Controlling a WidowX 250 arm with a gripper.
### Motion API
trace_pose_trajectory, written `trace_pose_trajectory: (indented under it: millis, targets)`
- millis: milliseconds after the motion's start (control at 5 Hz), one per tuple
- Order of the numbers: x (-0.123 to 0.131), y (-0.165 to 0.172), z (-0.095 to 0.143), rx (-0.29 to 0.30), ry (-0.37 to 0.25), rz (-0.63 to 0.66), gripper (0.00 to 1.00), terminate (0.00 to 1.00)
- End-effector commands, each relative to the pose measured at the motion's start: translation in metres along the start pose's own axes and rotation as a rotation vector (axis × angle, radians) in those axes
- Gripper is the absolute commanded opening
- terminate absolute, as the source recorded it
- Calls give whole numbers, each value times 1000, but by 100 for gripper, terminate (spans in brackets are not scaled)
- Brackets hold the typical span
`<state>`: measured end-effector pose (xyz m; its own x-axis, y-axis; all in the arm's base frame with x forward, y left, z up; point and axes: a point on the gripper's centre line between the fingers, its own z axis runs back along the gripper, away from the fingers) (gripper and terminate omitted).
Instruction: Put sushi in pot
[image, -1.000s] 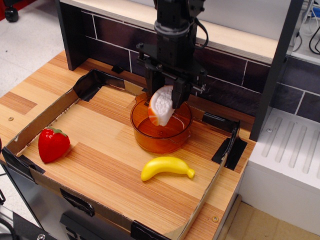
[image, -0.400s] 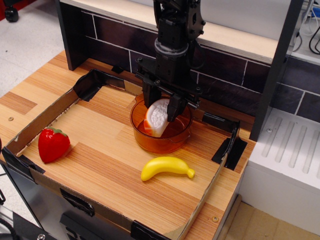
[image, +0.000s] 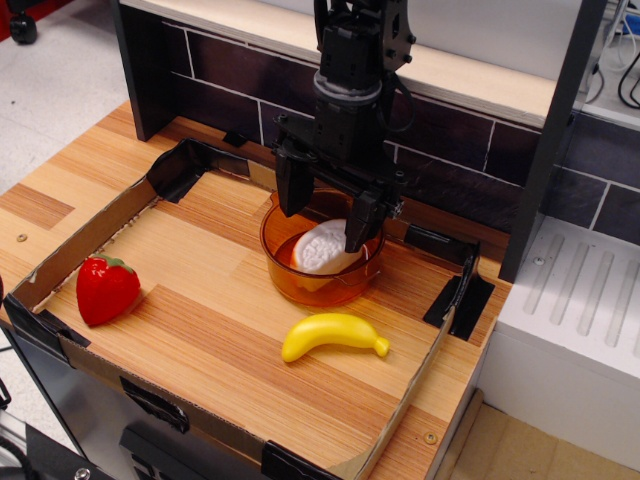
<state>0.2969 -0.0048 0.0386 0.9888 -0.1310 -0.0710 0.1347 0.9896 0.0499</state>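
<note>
The sushi (image: 322, 249), a white bumpy piece with an orange edge, lies inside the amber pot (image: 300, 283) near the middle back of the wooden tray. My black gripper (image: 322, 215) hangs straight above the pot with its two fingers spread wide, one at the pot's left rim and one over its right side. The fingers stand on either side of the sushi and do not hold it.
A yellow banana (image: 333, 336) lies just in front of the pot. A red strawberry (image: 105, 288) sits at the tray's left. Low cardboard walls (image: 85, 243) with black tape corners ring the tray. A dark tiled backsplash (image: 220, 70) stands behind.
The gripper lowered the sushi into the pot, then opened its fingers. The sushi dropped from tilted upright to lying in the pot.
</note>
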Motion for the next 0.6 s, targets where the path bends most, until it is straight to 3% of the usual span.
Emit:
trace_pose_trajectory:
  millis: [0,200,400]
  targets:
    - [2,20,78,-60,-183,45,100,0]
    - [-5,25,98,-85,-198,58,100,0]
    - [-5,25,98,-85,-198,58,100,0]
